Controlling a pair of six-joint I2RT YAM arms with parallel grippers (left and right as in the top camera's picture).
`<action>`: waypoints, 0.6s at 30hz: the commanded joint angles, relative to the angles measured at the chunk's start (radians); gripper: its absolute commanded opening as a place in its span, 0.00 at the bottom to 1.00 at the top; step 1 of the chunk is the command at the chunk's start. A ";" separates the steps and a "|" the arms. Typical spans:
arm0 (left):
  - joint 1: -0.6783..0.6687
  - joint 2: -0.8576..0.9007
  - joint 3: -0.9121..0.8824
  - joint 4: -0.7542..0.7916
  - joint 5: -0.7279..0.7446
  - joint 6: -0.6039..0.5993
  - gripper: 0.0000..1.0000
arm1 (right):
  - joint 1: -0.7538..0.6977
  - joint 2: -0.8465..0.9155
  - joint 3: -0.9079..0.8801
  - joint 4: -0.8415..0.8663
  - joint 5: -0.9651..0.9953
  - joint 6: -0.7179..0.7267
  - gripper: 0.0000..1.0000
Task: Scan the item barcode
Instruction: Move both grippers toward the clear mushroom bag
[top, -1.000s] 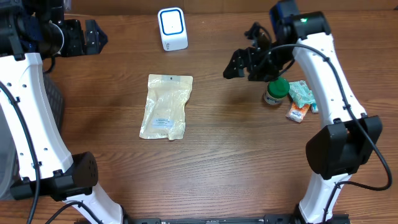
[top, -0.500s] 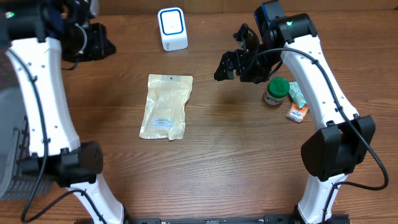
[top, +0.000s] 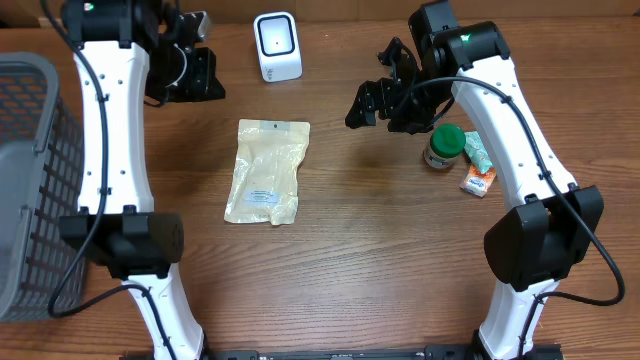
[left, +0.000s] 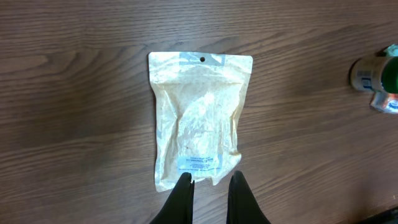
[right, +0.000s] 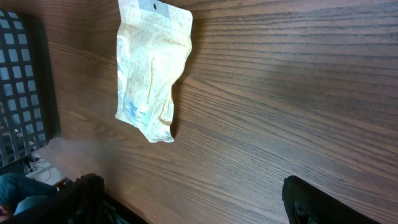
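Cream pouch (top: 267, 170) (white label (top: 262, 197)), green-lidded jar (top: 443, 147).

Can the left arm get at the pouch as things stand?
Probably yes: the pouch lies flat, nothing on or beside it, nothing between it and the left gripper, whose shut jaws would need opening.

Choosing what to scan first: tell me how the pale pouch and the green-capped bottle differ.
The pale pouch lies flat; the green-capped bottle stands upright. The pouch sits alone mid-table; the bottle is crowded beside small packets on the right. The pouch's white label faces up. Both rest on the wooden table, unheld.
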 joint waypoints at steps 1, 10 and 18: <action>-0.008 0.039 -0.003 0.008 -0.010 0.035 0.04 | -0.003 0.008 -0.003 0.005 0.002 0.005 0.90; -0.008 0.110 -0.006 0.003 0.002 0.068 0.04 | -0.003 0.008 -0.003 0.005 0.002 0.005 0.90; -0.008 0.184 -0.018 -0.014 0.001 0.091 0.04 | -0.003 0.008 -0.003 0.019 0.003 0.027 0.90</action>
